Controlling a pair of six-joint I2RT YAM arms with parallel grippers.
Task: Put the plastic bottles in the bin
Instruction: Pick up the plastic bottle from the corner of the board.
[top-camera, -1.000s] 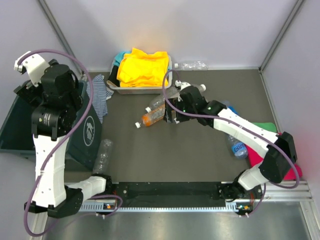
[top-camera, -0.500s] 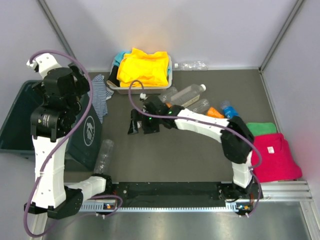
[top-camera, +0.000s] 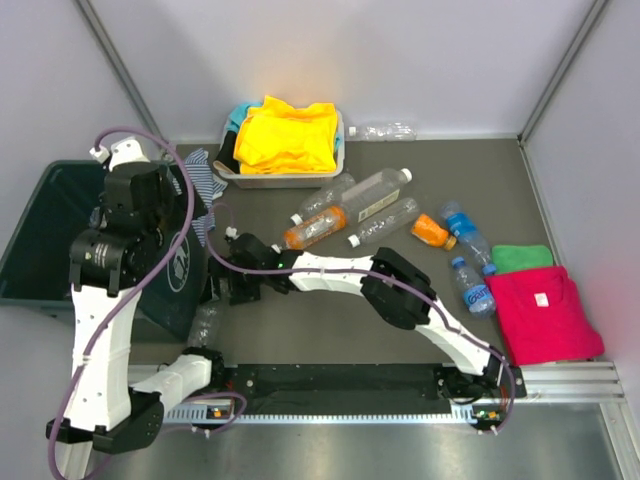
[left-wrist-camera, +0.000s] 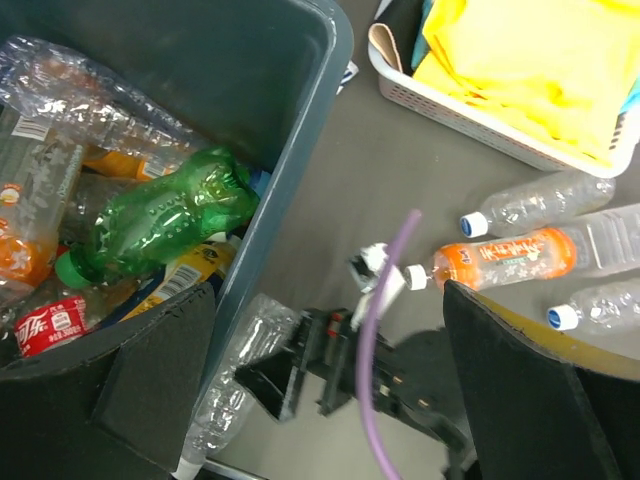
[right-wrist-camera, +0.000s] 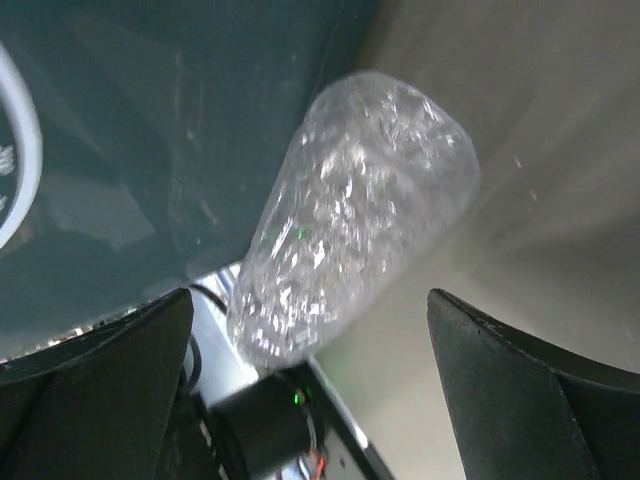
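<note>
Since the earlier frames the right gripper (top-camera: 225, 290) has swung from the mid-desk bottles over to the near left. It now faces the crushed clear bottle (right-wrist-camera: 350, 220), which lies on the desk (top-camera: 300, 330) against the outer wall of the bin (top-camera: 45, 225).

- Right jaws are fully apart with nothing between them; the bottle is not yet touched.
- The bin already holds several bottles, with a green bottle (left-wrist-camera: 170, 215) on top.
- The left gripper (left-wrist-camera: 330, 395) hovers over the bin's rim, wide open and empty.
- Still out on the desk: an orange bottle (top-camera: 315, 228) and clear ones near the white tray (top-camera: 280, 182), and others toward the red cloth (top-camera: 545, 310).

Judgement: the step in hand is grasping the crushed bottle. One finger must slip between bottle and bin wall, so straddle the body squarely. Close gently, since thin plastic buckles. Lift above the rim before letting go.
</note>
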